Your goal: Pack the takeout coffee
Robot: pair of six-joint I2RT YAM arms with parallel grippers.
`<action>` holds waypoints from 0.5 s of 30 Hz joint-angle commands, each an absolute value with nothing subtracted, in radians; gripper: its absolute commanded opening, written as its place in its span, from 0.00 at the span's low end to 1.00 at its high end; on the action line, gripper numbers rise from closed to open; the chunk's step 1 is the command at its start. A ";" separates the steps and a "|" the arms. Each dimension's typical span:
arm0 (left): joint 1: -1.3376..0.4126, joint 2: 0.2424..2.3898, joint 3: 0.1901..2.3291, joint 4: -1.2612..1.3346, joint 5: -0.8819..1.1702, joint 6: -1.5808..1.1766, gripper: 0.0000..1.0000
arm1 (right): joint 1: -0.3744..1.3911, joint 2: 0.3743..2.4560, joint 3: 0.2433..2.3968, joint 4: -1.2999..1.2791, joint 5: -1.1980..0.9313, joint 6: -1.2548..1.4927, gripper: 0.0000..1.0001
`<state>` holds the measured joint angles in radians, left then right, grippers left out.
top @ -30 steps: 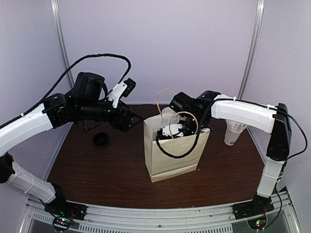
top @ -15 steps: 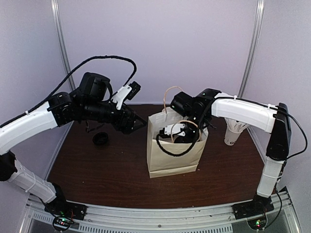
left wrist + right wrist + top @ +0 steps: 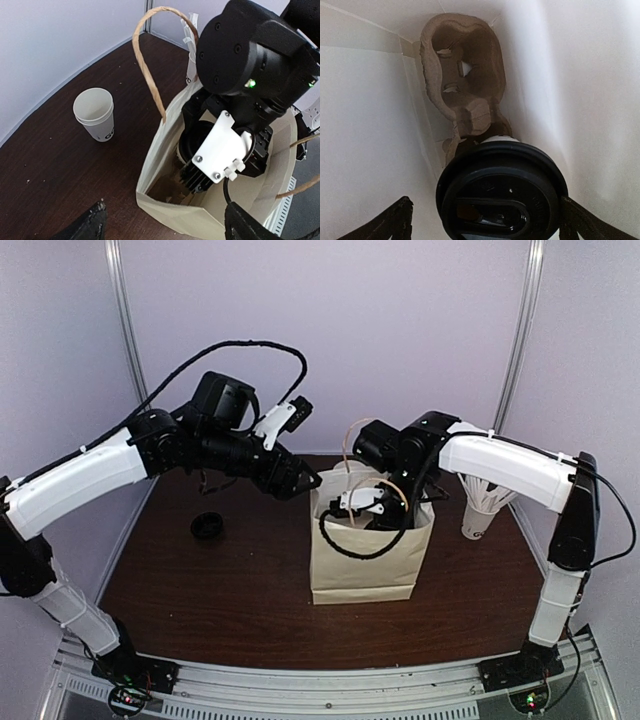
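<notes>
Takeout coffee cup point(image 3: 502, 195), black-lidded, is shown in the right wrist view low inside the paper bag point(image 3: 365, 125), at the near pocket of the pulp carrier point(image 3: 462, 70). The right hand point(image 3: 487, 220) is spread wide, its fingers point(image 3: 395, 220) flanking the lid without clasping it.

In the left wrist view, an unlidded cup point(image 3: 95, 114) is seen upright on the table point(image 3: 45, 175), well apart from the bag. The left hand point(image 3: 165, 222) is held wide open and empty near the bag's rim, while the right arm's wrist fills the bag's mouth beside a handle point(image 3: 147, 75).

In the top external view, a loose black lid point(image 3: 207, 527) is seen on the table, left of the bag.

The step in hand is judged to be the setting-down of one cup in the carrier. A straight upward withdrawal of the right hand, clear of the handles, is called for next. Lidding and packing of the second cup are judged to remain.
</notes>
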<state>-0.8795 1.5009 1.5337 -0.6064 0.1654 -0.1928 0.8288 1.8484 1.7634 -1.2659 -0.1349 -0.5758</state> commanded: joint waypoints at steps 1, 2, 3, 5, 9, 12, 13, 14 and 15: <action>-0.873 1.590 1.645 -0.630 0.208 -0.183 0.81 | 0.824 1.794 1.792 -1.297 -0.158 -0.573 1.00; -0.873 1.603 1.656 -0.631 0.214 -0.185 0.80 | 0.824 1.783 1.792 -1.298 -0.161 -0.576 1.00; -0.873 1.614 1.663 -0.631 0.217 -0.185 0.80 | 0.823 1.773 1.793 -1.296 -0.165 -0.578 1.00; -0.873 1.636 1.677 -0.634 0.218 -0.180 0.79 | 0.824 1.758 1.793 -1.288 -0.171 -0.575 1.00; -0.869 1.689 1.721 -0.658 0.221 -0.173 0.74 | 0.824 1.747 1.808 -1.291 -0.186 -0.571 1.00; -0.864 1.724 1.746 -0.658 0.230 -0.177 0.69 | 0.824 1.741 1.818 -1.293 -0.182 -0.580 1.00; -0.864 1.736 1.754 -0.659 0.236 -0.178 0.68 | 0.824 1.736 1.824 -1.293 -0.179 -0.583 1.00; -0.864 1.746 1.761 -0.661 0.243 -0.177 0.67 | 0.823 1.732 1.827 -1.291 -0.174 -0.584 1.00; -0.864 1.756 1.768 -0.661 0.252 -0.177 0.65 | 0.824 1.728 1.831 -1.286 -0.168 -0.584 1.00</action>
